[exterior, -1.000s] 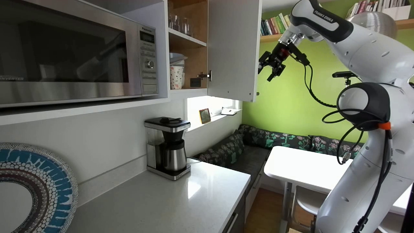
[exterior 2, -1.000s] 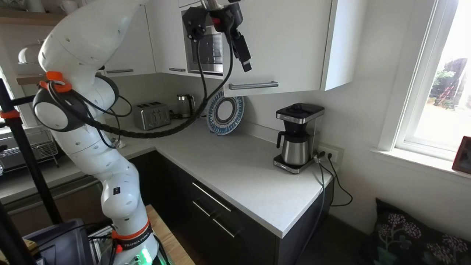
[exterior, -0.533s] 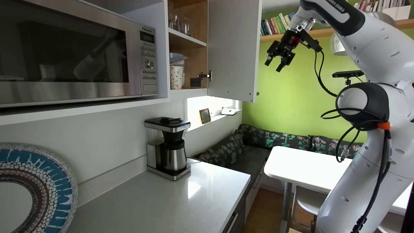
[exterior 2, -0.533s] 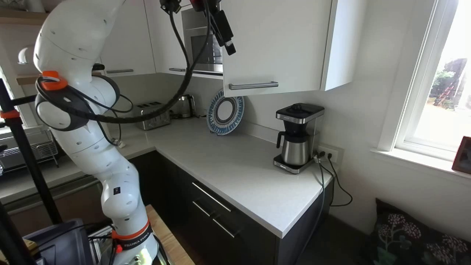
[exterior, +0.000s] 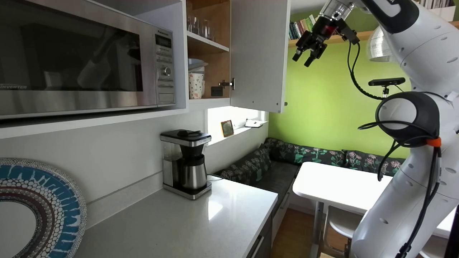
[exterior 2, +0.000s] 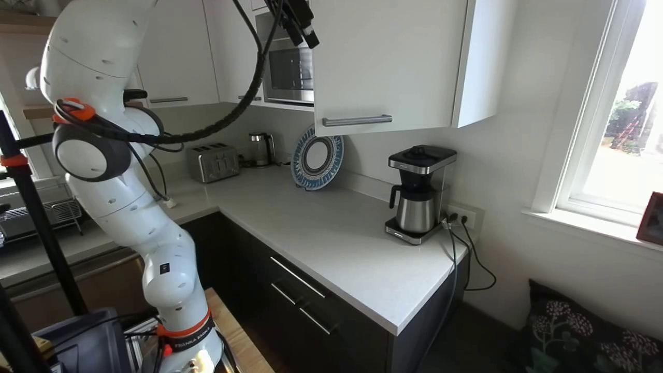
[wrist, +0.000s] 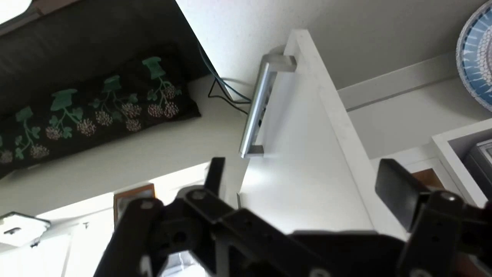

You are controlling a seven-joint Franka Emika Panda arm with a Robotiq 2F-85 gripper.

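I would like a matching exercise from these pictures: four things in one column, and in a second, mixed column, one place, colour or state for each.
Things
1. gripper
2. cabinet door
3. coffee maker
4. plate

Descriptions
A. round, blue-patterned
B. jaws apart, holding nothing
C. beside a wall outlet
D. swung open

Pairs: 1-B, 2-D, 3-C, 4-A

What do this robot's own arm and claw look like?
The arm is glossy white and rounded, with a dark grey joint casing, an orange strap and a black base band lettered FRANKA EMIKA. A thick black cable loops along it. Past a silver flange and a red ring comes the claw, black, with two blocky fingers.
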